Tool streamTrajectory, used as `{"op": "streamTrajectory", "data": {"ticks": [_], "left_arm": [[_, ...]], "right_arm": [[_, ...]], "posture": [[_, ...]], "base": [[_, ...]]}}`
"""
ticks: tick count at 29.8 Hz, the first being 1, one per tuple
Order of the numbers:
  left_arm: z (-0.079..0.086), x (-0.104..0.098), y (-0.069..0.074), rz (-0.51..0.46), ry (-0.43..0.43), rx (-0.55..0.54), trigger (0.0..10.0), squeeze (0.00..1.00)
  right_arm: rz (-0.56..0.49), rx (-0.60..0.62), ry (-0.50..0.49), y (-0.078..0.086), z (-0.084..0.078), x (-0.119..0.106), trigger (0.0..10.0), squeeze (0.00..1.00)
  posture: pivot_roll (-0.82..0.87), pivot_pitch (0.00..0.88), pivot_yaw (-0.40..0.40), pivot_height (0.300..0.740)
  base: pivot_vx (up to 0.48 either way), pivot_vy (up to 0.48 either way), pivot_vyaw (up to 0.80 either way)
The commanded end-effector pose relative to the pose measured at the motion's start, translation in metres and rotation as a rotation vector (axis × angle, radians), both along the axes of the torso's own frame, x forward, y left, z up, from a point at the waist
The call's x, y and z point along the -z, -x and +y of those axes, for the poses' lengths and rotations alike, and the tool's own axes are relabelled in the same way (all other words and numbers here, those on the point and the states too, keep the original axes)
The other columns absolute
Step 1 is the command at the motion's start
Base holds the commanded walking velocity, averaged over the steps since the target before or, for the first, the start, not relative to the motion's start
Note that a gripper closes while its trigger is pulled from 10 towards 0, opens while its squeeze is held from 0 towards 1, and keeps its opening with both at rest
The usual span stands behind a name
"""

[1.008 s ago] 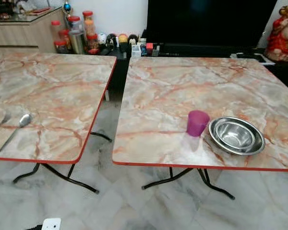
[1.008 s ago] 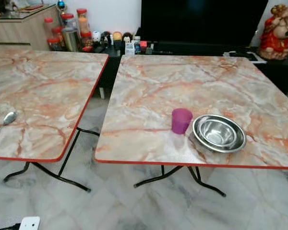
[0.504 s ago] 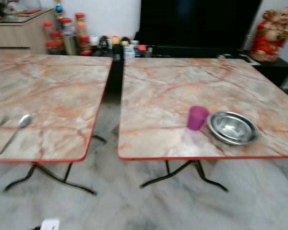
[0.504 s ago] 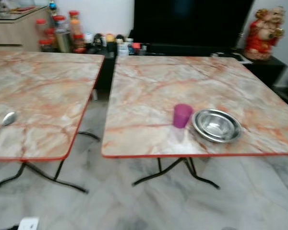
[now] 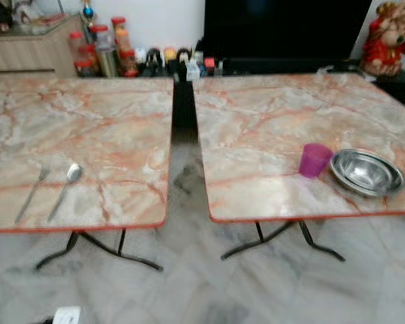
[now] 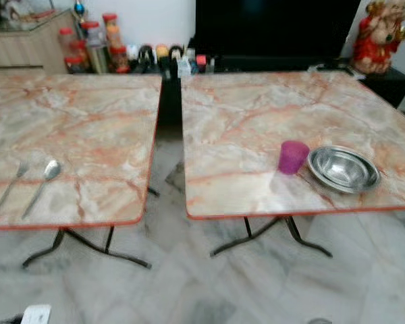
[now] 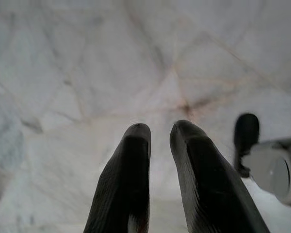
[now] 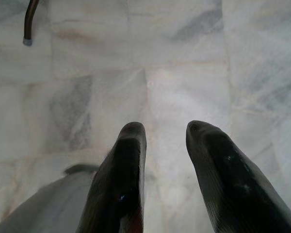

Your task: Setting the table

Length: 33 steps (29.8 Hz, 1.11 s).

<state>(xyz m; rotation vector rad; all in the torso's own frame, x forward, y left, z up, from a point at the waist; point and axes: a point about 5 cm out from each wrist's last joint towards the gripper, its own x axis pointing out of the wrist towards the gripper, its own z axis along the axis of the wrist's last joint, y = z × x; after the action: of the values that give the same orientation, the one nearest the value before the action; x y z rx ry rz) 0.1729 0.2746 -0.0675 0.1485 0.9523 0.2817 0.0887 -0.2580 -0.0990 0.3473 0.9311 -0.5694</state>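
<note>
Fork [image 5: 32, 194] and spoon [image 5: 65, 190] lie lengthwise near the left table [image 5: 108, 128]'s front edge, nearer the left gripper [image 7: 160, 133]; both grippers hang empty, fingers slightly apart.

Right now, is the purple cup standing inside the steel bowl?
No, the purple cup stands on the table just beside the steel bowl.

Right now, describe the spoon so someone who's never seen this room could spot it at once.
Two marble-patterned tables stand side by side; take the left table. Near its front edge lie two pieces of cutlery, side by side. The spoon is the one nearer the gap between the tables, with a rounded bowl, unlike the pronged fork.
</note>
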Motion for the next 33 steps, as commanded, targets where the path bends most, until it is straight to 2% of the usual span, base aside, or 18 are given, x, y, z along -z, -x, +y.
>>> {"op": "streamTrajectory", "data": {"ticks": [1,5,11,33], "left_arm": [[-0.0038,0.0023,0.0014,0.012,0.01,0.0,10.0,0.0],[-0.0032,0.002,0.0013,0.012,0.009,-0.001,10.0,0.0],[-0.0027,0.0018,0.0012,0.012,0.009,0.0,10.0,0.0],[-0.0025,0.0012,0.0001,0.01,0.007,0.002,10.0,0.0]], "right_arm": [[0.004,0.03,0.008,0.0072,-0.0048,-0.0001,10.0,0.0],[0.007,0.008,0.035,0.0064,-0.0058,-0.001,10.0,0.0],[0.017,-0.004,0.032,0.0067,-0.0055,-0.0006,10.0,0.0],[0.015,0.007,0.015,0.0065,-0.0038,0.0002,10.0,0.0]], "posture": [[0.03,0.068,-0.009,0.74],[0.03,0.069,-0.007,0.74],[0.03,0.068,-0.006,0.74],[0.04,0.065,-0.003,0.74]], "base": [[0.0,0.48,0.0],[0.0,0.48,0.0],[0.0,0.48,0.69],[0.0,0.48,0.08]]}}
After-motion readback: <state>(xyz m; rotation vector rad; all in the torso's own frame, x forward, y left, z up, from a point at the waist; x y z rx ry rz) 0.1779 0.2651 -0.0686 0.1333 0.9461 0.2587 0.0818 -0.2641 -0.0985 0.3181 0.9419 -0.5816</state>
